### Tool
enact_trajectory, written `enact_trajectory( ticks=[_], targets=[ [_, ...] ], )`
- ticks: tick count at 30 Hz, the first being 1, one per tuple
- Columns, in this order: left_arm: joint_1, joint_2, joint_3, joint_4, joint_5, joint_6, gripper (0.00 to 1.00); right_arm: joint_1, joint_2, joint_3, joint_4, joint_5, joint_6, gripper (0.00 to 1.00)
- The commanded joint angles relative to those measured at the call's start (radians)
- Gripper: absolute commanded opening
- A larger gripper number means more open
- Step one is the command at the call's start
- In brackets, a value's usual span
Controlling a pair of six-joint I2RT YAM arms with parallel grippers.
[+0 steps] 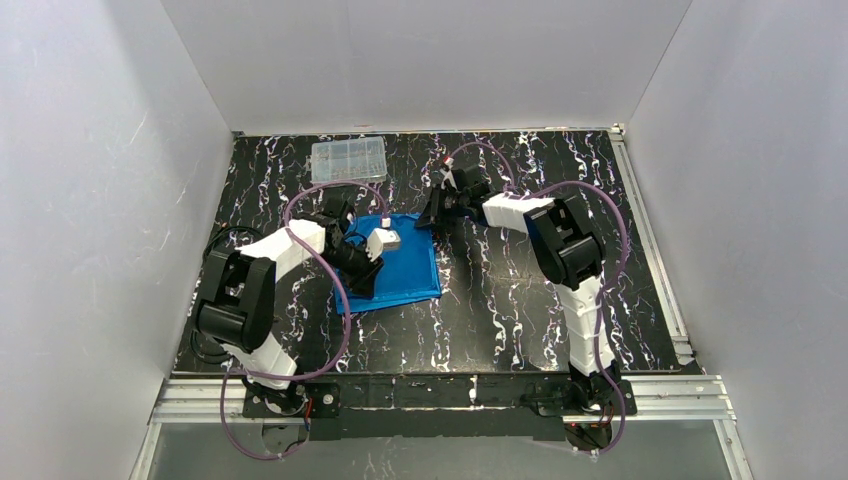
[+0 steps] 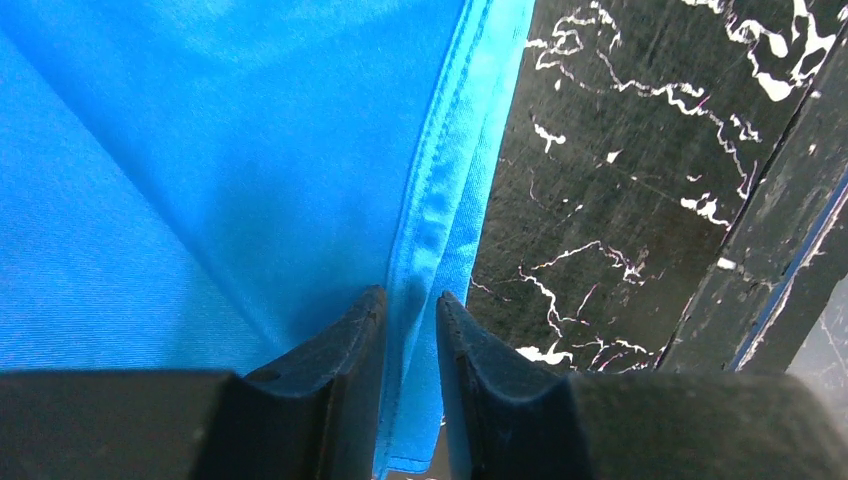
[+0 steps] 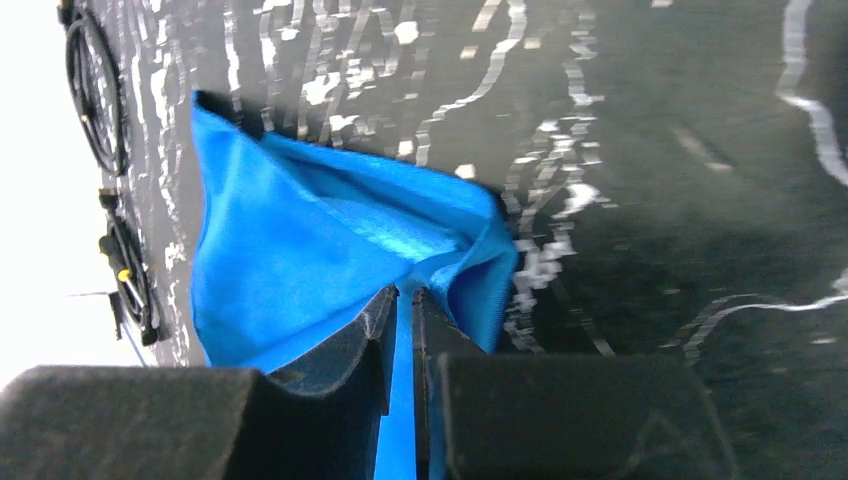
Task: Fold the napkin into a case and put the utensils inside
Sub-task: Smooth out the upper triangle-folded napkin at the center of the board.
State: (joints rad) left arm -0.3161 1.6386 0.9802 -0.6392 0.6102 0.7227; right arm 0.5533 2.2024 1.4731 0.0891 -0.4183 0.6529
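Note:
The bright blue napkin (image 1: 405, 265) lies in the middle of the black marbled table, with one corner raised. My right gripper (image 1: 437, 212) is at its far right corner. In the right wrist view it (image 3: 403, 292) is shut on a pinched fold of the napkin (image 3: 300, 240), which is lifted off the table. My left gripper (image 1: 362, 285) is at the napkin's front edge. In the left wrist view its jaws (image 2: 410, 300) stand a little apart over the stitched hem of the flat napkin (image 2: 200, 150). I cannot make out any utensils, and no folded case shows.
A clear plastic compartment box (image 1: 348, 159) stands at the back left of the table. Purple cables loop from both arms. White walls close in the table on three sides. Black cables (image 3: 95, 90) lie at the table's edge in the right wrist view.

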Motion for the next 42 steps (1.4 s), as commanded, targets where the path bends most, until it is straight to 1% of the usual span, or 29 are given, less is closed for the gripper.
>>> enact_trajectory(
  ticks=[1, 7, 11, 13, 16, 17, 20, 24, 27, 32, 37, 42],
  targets=[
    [0.001, 0.001, -0.042, 0.02, 0.001, 0.031, 0.21, -0.032, 0.032, -0.004, 0.088, -0.058, 0.044, 0.19],
    [0.001, 0.008, -0.073, 0.02, 0.012, 0.051, 0.15, -0.055, 0.059, -0.026, 0.173, -0.144, 0.106, 0.2],
    [0.001, 0.01, -0.075, 0.009, 0.047, 0.044, 0.14, -0.058, 0.023, -0.022, 0.193, -0.181, 0.105, 0.32],
    [0.001, 0.001, -0.072, 0.005, 0.056, 0.035, 0.15, -0.057, -0.01, -0.02, 0.186, -0.183, 0.096, 0.37],
    [0.001, -0.021, -0.047, -0.02, 0.074, 0.015, 0.22, -0.056, -0.094, -0.065, 0.19, -0.172, 0.08, 0.41],
    [0.001, -0.033, -0.035, -0.034, 0.08, 0.007, 0.25, -0.054, -0.127, -0.109, 0.205, -0.172, 0.082, 0.41],
    [0.001, -0.083, -0.005, -0.065, 0.101, -0.023, 0.32, -0.045, -0.207, -0.218, 0.223, -0.178, 0.086, 0.36],
    [0.001, -0.152, 0.021, -0.1, 0.106, -0.04, 0.32, -0.018, -0.298, -0.383, 0.252, -0.171, 0.083, 0.27],
    [0.001, -0.18, 0.033, -0.129, 0.094, -0.028, 0.33, 0.011, -0.315, -0.445, 0.226, -0.156, 0.057, 0.24],
    [0.002, -0.196, 0.013, -0.14, 0.03, 0.027, 0.35, 0.022, -0.321, -0.474, 0.118, -0.111, -0.039, 0.21],
    [0.001, -0.21, -0.04, -0.138, -0.055, 0.103, 0.39, 0.022, -0.337, -0.455, -0.04, -0.057, -0.15, 0.2],
    [0.0, -0.235, -0.109, -0.083, -0.092, 0.13, 0.41, 0.023, -0.386, -0.415, -0.148, -0.012, -0.217, 0.19]
  ],
)
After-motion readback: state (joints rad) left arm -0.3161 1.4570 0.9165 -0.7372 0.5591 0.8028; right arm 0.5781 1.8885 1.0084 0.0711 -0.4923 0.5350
